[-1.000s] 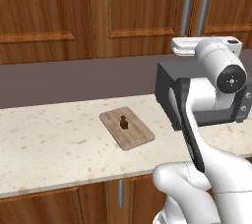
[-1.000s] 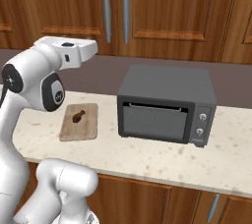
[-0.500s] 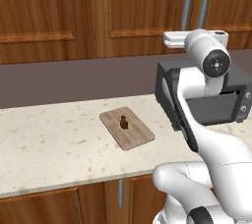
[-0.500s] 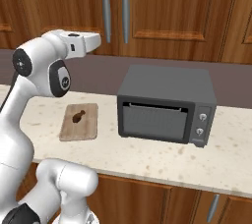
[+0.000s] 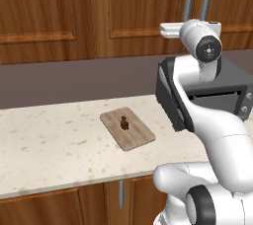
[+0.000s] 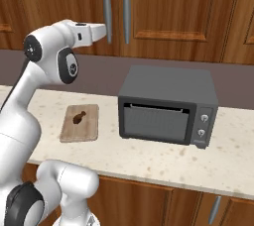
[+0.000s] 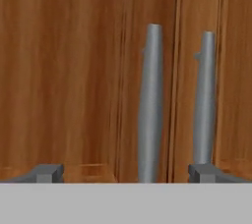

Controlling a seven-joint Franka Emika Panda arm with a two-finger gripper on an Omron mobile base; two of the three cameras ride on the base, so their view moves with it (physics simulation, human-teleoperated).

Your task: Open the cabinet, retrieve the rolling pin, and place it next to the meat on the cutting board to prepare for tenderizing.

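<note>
while my end effector (image 7: 123,171) hovers close before the cabinet (image 7: 74,70), its dark tips stand wide apart and hold nothing, with the left of two slim grey metal bar handles (image 7: 150,105) between them. i see smooth reddish-brown panelled doors, both shut. down on the speckled pale stone surface (image 5: 49,140) lies the flat pale-wood cutting board (image 5: 136,137), rounded at its corners, bearing the small dark brown meat (image 5: 124,122); a boxy dark grey oven (image 6: 168,106) sits beside it.

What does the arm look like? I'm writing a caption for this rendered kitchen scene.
The arm is glossy white with rounded links and dark grey round joint caps. A thin black panel edge runs along one link in the right base view. The gripper has two small dark grey fingertips.
</note>
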